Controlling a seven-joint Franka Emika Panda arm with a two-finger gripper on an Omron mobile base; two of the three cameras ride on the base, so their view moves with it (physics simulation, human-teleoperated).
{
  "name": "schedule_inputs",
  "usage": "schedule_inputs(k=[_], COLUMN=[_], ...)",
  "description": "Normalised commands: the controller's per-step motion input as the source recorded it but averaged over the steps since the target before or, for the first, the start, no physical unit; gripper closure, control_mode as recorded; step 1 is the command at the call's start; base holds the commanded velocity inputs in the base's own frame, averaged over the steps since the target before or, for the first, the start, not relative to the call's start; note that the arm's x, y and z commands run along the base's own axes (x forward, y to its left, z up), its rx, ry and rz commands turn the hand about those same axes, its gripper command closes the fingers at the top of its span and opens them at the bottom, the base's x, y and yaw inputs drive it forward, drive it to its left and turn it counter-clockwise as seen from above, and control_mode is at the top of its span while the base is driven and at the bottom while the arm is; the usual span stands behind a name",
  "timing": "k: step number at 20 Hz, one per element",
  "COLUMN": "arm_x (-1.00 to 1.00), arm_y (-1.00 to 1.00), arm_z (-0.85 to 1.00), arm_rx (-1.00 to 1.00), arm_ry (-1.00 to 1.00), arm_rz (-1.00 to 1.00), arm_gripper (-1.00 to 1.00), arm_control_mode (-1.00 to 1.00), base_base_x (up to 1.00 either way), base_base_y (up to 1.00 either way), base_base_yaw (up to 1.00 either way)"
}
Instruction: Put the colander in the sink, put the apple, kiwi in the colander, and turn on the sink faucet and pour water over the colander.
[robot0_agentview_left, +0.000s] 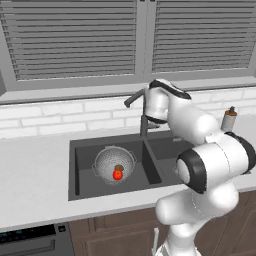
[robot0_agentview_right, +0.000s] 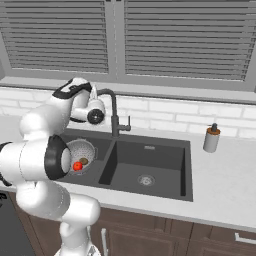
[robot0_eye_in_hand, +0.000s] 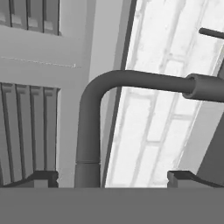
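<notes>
Faucet (robot0_agentview_left: 142, 112) base and lever are partly hidden behind the arm in the left base view; the gripper itself is hard to make out in both base views. Seen from the hand, the gripper (robot0_eye_in_hand: 113, 177) stands wide open, holding nothing, its fingertips (robot0_eye_in_hand: 43, 178) straddling the gooseneck, which rises between them, nearer one tip, then bends sideways. The faucet stands upright at the sink's (robot0_agentview_left: 75, 150) back rim, by the divider, spout reaching toward the left basin. There the colander (robot0_agentview_left: 114, 163) sits upright with the apple (robot0_agentview_left: 117, 174) and kiwi (robot0_agentview_left: 119, 168) touching inside it.
</notes>
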Motion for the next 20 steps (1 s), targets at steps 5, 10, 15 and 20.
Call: schedule_inputs(k=[5,10,15,20], arm_x=[-0.85,-0.26,0.11,0.25], arm_y=[-0.44,-0.78,-0.84,-0.76], arm_z=[0.66,0.11,0.00,-0.18], arm_rx=[0.03,-0.02,-0.07,0.07], arm_ry=[0.00,0.05,0.36,0.40], arm_rz=[0.00,-0.02,0.00,0.00], arm_gripper=[-1.00,-1.00,-1.00,-1.00], arm_control_mode=[-1.00,-1.00,-1.00,-1.00], base_base_x=[0.00,0.00,0.00,0.00], base_base_y=[0.00,0.00,0.00,0.00], base_base_yaw=[0.00,0.00,0.00,0.00])
